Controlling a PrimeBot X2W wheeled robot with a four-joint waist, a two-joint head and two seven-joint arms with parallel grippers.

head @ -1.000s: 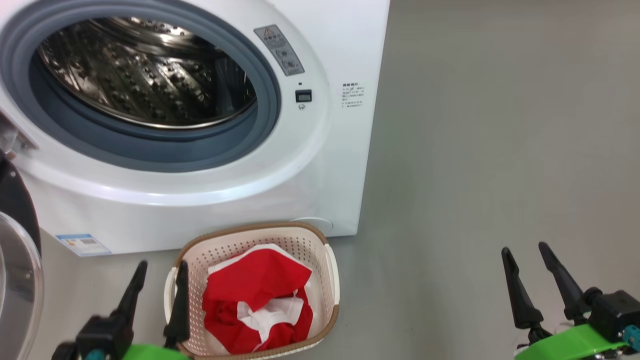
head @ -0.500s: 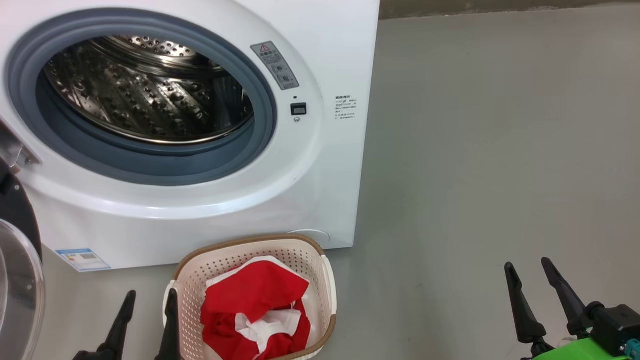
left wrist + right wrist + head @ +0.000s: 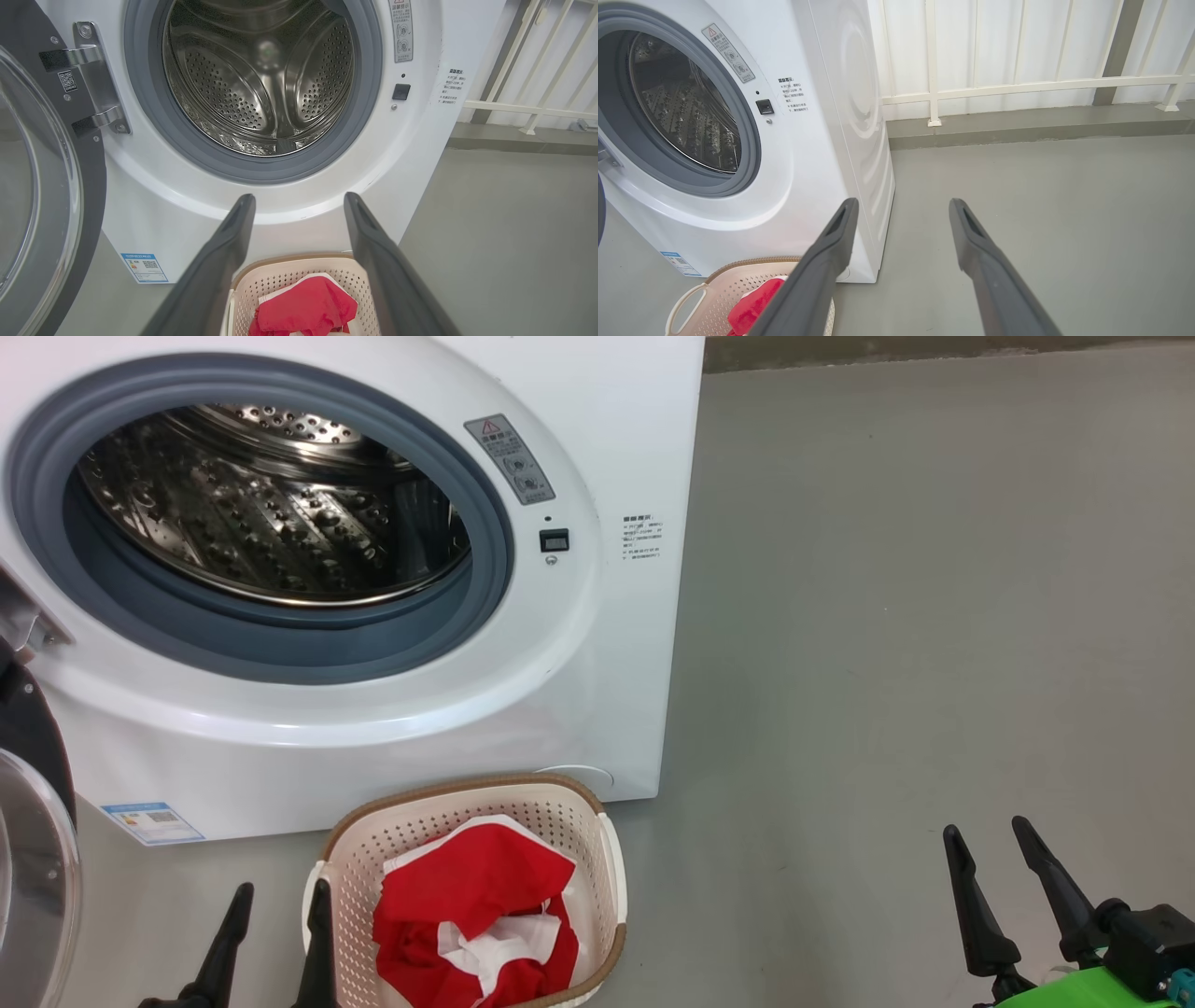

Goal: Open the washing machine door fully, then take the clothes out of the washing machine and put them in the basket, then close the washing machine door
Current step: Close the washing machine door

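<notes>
- Washing machine [image 3: 373, 756]: a white box-shaped front-loader, stood on a grey floor [image 3: 887, 616]. A small blue label [image 3: 152, 821] is fixed low on its front.
- Opening: ringed by a grey rubber ring [image 3: 280, 649]. Behind it the perforated steel drum [image 3: 261, 79] is seen, its shiny wall exposed.
- Washing machine door [image 3: 42, 186]: swung wide open on the left of the opening and carried on a metal hinge [image 3: 93, 79]. A glossy black rim and a bulging clear glass window are recorded.
- Basket [image 3: 448, 789]: cream-white with perforated sides, a brown woven-look rim and white side handles. It is set on the floor just in front of the machine's lower front, below the opening.
- Clothes [image 3: 467, 896]: bright red fabric with white panels, crumpled and lying inside the basket.
- Left gripper [image 3: 283, 889]: held low at the basket's left side, with its dark fingers pointed toward the machine and spread apart. Nothing is held between them. Whether the inner finger touches the basket's handle cannot be told.
- Right gripper [image 3: 985, 828]: held low over bare floor, well apart from basket and machine. Its fingers are spread wide and pointed forward, and nothing is held.
</notes>
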